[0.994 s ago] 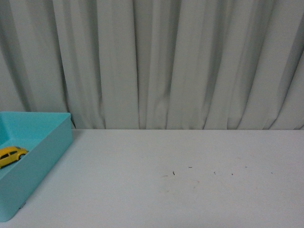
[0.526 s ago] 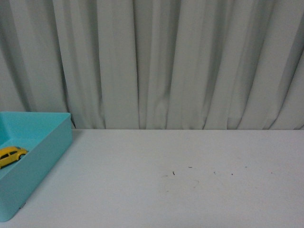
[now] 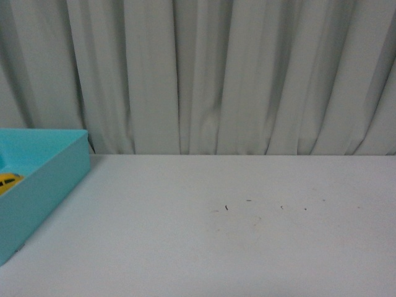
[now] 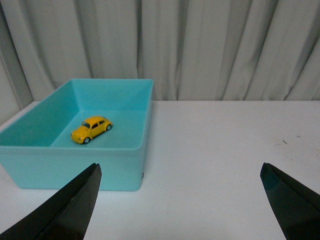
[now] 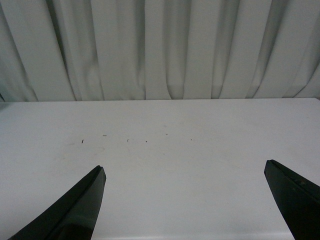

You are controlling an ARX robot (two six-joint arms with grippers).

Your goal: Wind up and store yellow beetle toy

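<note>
The yellow beetle toy (image 4: pixel 91 129) stands on its wheels on the floor of a turquoise bin (image 4: pixel 142 125); in the front view only its roof (image 3: pixel 7 180) shows over the bin's wall (image 3: pixel 43 192) at the far left. My left gripper (image 4: pixel 180 172) is open and empty, well back from the bin over the white table. My right gripper (image 5: pixel 184 170) is open too, with only bare table between its black fingers (image 5: pixel 80 200). Neither arm shows in the front view.
The white table (image 3: pixel 235 235) carries a few small dark specks (image 3: pixel 226 208) near its middle. A grey pleated curtain (image 3: pixel 216 74) hangs along the table's far edge. The table's near edge (image 5: pixel 190 235) shows in the right wrist view.
The front view has shifted: the table's far edge, the bin and the toy now sit higher and further left in the picture, and less of the toy shows.
</note>
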